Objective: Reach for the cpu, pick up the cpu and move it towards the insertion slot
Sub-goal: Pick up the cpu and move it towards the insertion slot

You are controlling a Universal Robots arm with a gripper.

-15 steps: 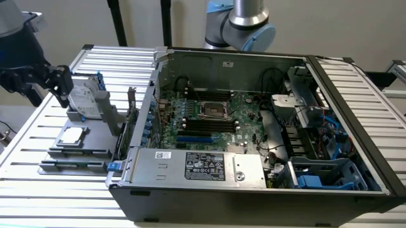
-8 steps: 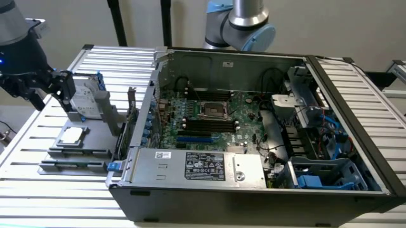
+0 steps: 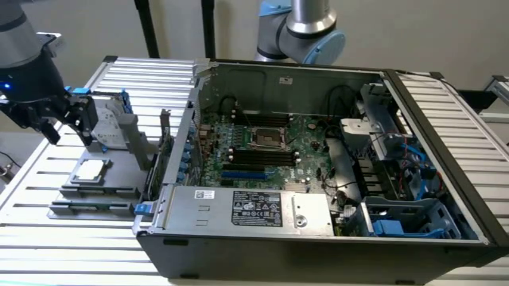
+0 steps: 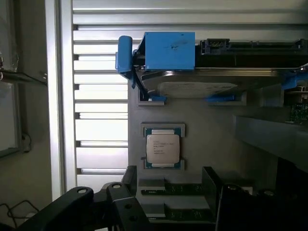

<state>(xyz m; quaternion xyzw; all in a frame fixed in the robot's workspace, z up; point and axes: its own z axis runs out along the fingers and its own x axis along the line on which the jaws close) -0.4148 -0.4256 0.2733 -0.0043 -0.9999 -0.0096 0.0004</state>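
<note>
Cpu (image 4: 163, 148) with dull silver metal top, matt grey holder (image 4: 207, 120), probably plastic, smooth blue plastic frame (image 4: 168, 50)

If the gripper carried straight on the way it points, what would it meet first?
Probably the cpu itself; the gripper points down above it, depth unclear.

I read clear room above the cpu (image 4: 163, 149); the upright hard drive (image 4: 192, 86) blocks its far side.
</note>
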